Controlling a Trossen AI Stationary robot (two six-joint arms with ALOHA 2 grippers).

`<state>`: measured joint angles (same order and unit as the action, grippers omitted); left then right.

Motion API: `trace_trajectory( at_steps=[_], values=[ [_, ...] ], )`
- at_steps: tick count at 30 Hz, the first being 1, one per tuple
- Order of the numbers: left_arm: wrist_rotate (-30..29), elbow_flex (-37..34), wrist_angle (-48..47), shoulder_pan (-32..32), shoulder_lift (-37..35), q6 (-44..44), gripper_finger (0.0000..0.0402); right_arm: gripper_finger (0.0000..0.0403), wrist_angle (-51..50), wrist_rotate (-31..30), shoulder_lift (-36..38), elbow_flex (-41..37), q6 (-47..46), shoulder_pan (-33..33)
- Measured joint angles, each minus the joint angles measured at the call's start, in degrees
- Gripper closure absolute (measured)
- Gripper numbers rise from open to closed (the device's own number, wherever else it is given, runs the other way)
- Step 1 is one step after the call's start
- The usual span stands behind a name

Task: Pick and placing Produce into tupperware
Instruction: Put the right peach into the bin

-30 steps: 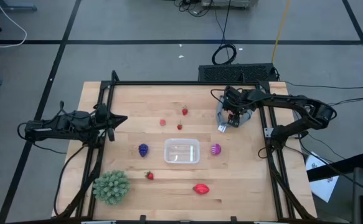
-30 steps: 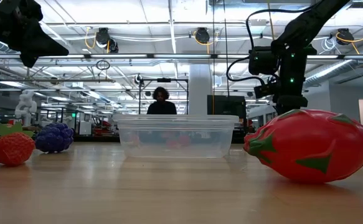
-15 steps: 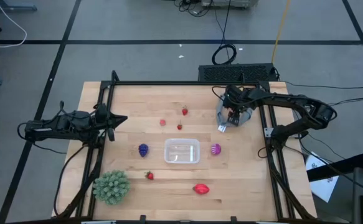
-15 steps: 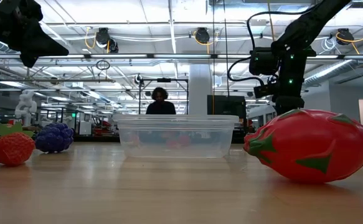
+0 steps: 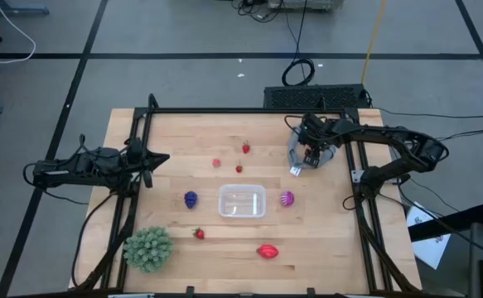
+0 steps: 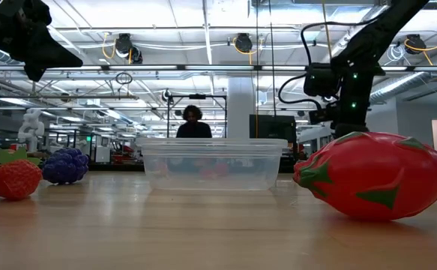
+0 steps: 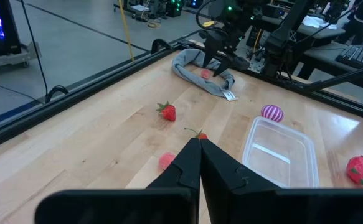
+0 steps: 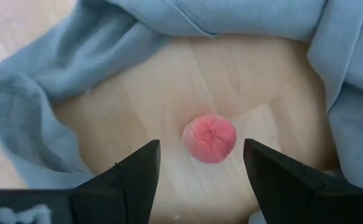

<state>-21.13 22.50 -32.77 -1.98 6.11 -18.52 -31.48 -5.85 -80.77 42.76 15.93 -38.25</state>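
- Now we're hovering our right gripper (image 8: 201, 163), fingers spread wide, gripping nothing, over a pink berry (image 8: 209, 138) inside the grey cloth ring (image 8: 137, 37).
- Left gripper (image 7: 197, 163) is waiting pinched together, empty.

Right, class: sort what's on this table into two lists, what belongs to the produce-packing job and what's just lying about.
Job: clear tub; red berries; pink berry under the open right claw; purple fruit; magenta fruit; red oval fruit.

Lying about: green spiky ball; grey cloth.

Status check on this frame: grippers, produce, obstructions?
Right gripper open above a pink berry inside the grey cloth ring. Left gripper shut, idle at table's left edge. Tupperware empty. Cloth crowds the berry.
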Motion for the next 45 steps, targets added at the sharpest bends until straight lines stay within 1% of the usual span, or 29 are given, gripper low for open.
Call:
trace_trajectory(
  at_steps=[11, 26, 37, 41, 45],
  values=[
    [0.0, 0.0, 0.0, 0.0, 0.0, -0.1, 0.0392, 0.0184, 3.9, 0.1, 0.0, -1.2, 0.2, -0.1],
    [0.0, 0.0, 0.0, 0.0, 0.0, -0.1, 0.0392, 0.0185, 3.8, 0.2, -0.1, -1.2, 0.8, -1.5],
    [0.0, 0.0, 0.0, 0.0, 0.0, -0.2, 0.0392, 0.0221, 3.8, 0.2, -0.1, -1.2, 0.8, -1.5],
    [0.0, 0.0, 0.0, 0.0, 0.0, -0.2, 0.0392, 0.0224, 3.4, 0.2, -0.2, -1.2, 0.8, -1.5],
    [0.0, 0.0, 0.0, 0.0, 0.0, -0.2, 0.0392, 0.0224, 3.3, 0.2, -2.3, -1.2, 0.4, -1.5]
  ],
)
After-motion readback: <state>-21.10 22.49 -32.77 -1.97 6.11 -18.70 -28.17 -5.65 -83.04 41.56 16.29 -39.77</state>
